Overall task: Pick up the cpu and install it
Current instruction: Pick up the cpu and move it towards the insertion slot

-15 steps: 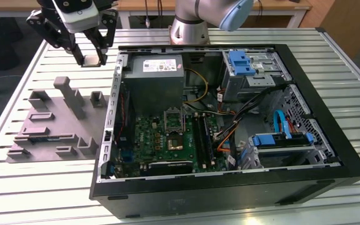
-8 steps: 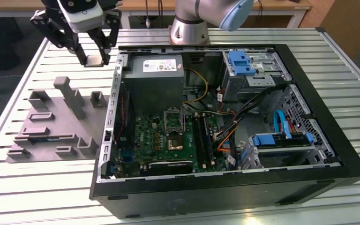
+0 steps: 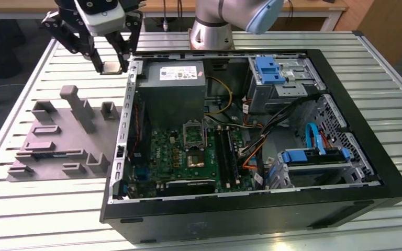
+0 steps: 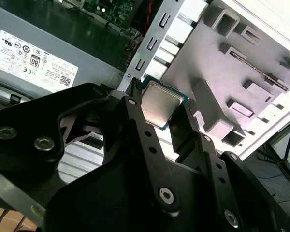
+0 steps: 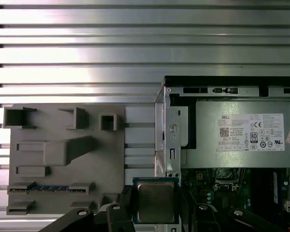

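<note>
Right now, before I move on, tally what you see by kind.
cpu: 1, held in the gripper
grey tray: 1
computer case: 1
blue drive brackets in the case: 2
Total: 5

A silver slatted aluminium table (image 3: 368,57) takes up most of the room, and its ribs glare under bright light. Beyond the table's far edge stands a light wooden desk with white legs (image 3: 313,7), and a brown wooden panel (image 3: 389,23) rises beside it. Past the table's edge on the exterior view's left lies dark floor (image 3: 6,52).
</note>
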You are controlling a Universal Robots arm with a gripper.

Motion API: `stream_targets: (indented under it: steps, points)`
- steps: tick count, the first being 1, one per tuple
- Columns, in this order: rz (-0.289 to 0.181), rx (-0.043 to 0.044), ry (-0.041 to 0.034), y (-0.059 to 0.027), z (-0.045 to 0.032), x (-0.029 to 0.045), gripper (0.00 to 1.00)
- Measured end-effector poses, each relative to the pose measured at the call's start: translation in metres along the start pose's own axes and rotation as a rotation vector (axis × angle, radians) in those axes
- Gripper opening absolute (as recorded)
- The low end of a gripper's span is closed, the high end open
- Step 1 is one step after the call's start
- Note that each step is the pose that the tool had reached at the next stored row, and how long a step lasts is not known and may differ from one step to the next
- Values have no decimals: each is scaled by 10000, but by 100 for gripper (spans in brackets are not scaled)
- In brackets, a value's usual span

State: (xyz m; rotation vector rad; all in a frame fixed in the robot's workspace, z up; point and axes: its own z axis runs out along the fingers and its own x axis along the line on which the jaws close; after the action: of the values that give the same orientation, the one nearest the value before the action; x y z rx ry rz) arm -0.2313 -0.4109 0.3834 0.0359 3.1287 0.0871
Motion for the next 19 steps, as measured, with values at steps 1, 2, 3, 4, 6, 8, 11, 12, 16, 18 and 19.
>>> stream_targets:
  steps: [1,2,3,4,6,8,11,12,16,18,19]
  points:
    - [0,0,0,0,0,-8,47]
    - [1,0,0,1,0,-15,47]
    - [0,0,0,1,0,-21,47]
    - [0,0,0,1,0,-26,47]
    - [0,0,0,1,1,-34,47]
    - [0,0,0,1,1,-42,47]
    - [0,1,0,1,1,-53,47]
    - [0,0,0,2,1,-61,47]
    - [0,0,0,2,2,-89,47]
    - [0,0,0,2,2,-106,47]
    - [0,0,1,3,2,-115,47]
